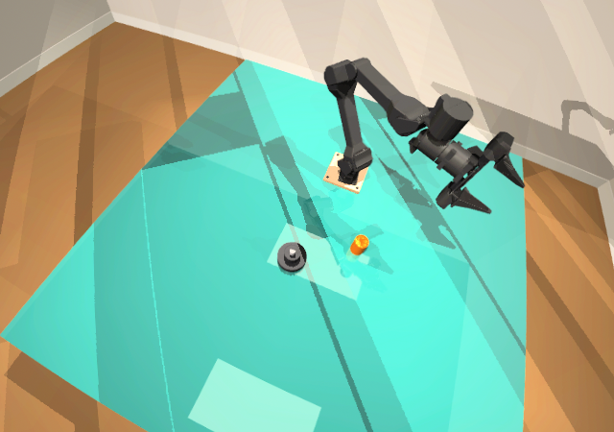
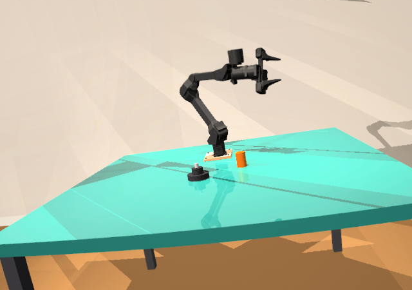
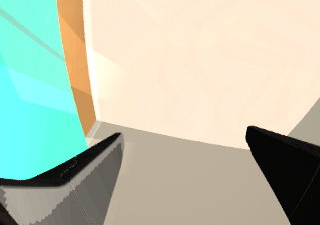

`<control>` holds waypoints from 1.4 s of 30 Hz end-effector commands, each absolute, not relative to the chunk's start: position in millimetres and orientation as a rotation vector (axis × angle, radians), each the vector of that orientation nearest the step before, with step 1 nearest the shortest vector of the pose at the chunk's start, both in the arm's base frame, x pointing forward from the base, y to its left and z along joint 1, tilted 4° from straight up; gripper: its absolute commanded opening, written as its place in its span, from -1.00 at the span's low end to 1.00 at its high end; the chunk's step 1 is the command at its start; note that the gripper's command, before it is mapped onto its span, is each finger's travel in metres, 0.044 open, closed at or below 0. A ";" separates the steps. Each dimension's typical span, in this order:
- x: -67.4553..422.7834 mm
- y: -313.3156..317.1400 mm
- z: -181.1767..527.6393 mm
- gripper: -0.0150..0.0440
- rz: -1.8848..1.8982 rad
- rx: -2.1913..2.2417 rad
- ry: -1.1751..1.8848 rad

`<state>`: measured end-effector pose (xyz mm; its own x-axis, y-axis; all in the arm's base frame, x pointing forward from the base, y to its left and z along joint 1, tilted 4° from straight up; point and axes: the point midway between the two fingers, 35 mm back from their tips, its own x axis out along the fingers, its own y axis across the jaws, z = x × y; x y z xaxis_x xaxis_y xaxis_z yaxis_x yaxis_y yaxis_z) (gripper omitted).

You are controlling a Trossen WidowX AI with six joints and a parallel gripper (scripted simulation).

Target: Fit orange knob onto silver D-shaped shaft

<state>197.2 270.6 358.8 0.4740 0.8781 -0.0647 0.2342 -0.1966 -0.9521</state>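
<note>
1. The round pedestal (image 2: 198, 174) with its silver shaft (image 2: 196, 165) stands on the desk (image 2: 299, 187), left of the orange knob (image 2: 241, 159).
2. The knob stands upright just beside the arm's base plate (image 2: 206, 157).
3. The arm reaches horizontally, high above the knob; its gripper (image 2: 273, 69) is spread wide and holds nothing.

I see a bare room: a teal desk (image 2: 232, 236) on dark legs, wood floor (image 1: 74, 144), plain beige walls (image 2: 100, 64) with a skirting board.

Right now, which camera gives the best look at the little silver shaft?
The top view: the silver shaft shows from above, centred on its round pedestal. The exterior view shows only a small side-on stub. The wrist view misses it.
</note>
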 end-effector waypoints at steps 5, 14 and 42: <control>211.4 266.0 340.3 1.00 0.911 -1.528 -0.715; 249.8 234.2 274.6 1.00 0.977 -0.830 0.169; 256.5 124.5 174.6 1.00 -0.224 0.582 1.261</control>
